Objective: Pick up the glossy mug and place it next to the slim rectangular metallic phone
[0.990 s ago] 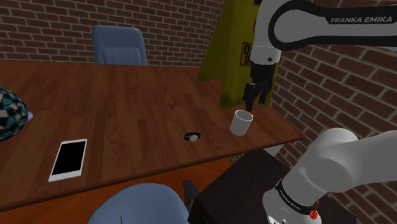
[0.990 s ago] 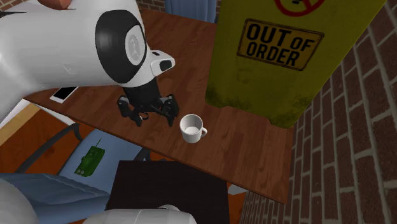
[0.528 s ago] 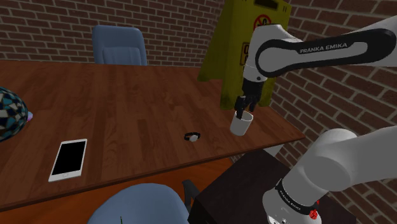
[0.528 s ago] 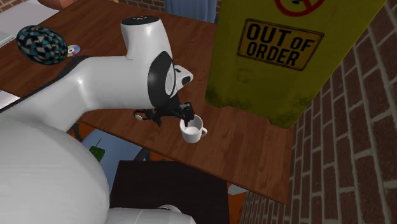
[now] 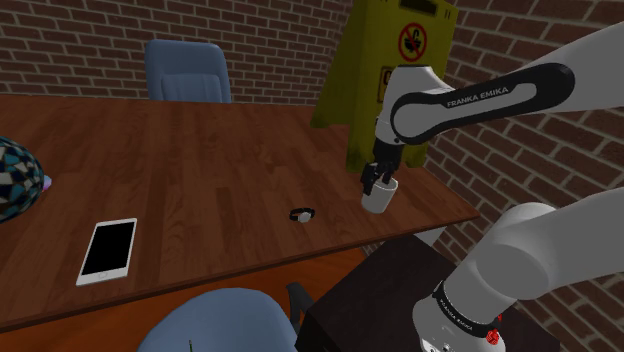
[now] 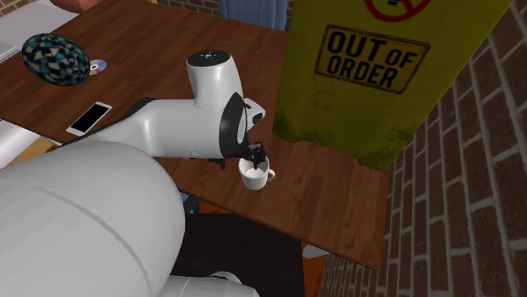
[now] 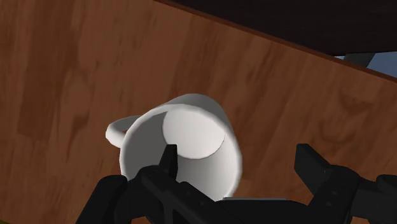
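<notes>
White mug (image 5: 377, 200) stands upright on the wooden counter (image 5: 200, 160), near the corner at the shoulder view's right, just in front of a yellow "OUT OF ORDER" sign (image 6: 372, 67). End effector (image 5: 379, 184) is right on top of it, pointing down, w/ fingertips at rim level.

Wrist view: the mug (image 7: 191, 127) is seen from above, mouth open toward the camera. End effector (image 7: 238, 162) fingers are apart. One finger (image 7: 168, 159) sits over the mug's mouth, the other (image 7: 312, 164) outside the wall w/ a visible gap of bare counter between it and the mug. So one side of the wall lies between the fingers, not clamped. Handle (image 7: 118, 130) is on the side away from the outer finger.

Second exterior view: end effector (image 6: 257, 159) touches the top of the mug (image 6: 253, 177); handle points to that view's right.

Phone (image 5: 107, 250) lies flat, screen up, near the counter's front edge at the shoulder view's left, well apart from the mug. A small wristwatch (image 5: 302, 214) lies between them, nearer the mug.
</notes>
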You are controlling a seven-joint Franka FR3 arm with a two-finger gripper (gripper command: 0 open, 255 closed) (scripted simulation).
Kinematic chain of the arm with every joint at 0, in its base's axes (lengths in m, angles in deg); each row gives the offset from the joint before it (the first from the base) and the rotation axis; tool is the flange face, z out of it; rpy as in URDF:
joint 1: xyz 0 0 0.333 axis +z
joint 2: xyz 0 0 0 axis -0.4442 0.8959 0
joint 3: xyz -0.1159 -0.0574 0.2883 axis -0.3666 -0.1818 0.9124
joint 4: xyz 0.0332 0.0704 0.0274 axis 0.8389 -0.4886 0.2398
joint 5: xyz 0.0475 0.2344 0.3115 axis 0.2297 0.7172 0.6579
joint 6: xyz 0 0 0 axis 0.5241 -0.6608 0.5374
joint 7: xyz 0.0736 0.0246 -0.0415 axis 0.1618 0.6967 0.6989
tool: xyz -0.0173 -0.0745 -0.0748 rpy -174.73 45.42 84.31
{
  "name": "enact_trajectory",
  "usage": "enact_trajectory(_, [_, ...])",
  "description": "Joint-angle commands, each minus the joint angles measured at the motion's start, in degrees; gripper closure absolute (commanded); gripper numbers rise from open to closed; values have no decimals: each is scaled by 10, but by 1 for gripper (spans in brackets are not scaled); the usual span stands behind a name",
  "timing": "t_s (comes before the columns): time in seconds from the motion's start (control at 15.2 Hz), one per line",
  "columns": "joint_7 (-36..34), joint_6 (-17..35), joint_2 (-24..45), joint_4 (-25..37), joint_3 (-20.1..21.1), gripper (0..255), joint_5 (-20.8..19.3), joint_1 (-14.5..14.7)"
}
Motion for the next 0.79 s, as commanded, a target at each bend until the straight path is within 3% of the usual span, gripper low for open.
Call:
enact_trajectory(0.0, [0,20,10,-10,-2,0,-2,-2])
enact_trajectory(0.59, [0,36,18,-17,-3,0,-4,-2])
enact_trajectory(0.66, [0,36,18,-17,-3,255,-4,-2])
enact_trajectory(0.73, [0,36,18,-17,-3,255,-4,-2])
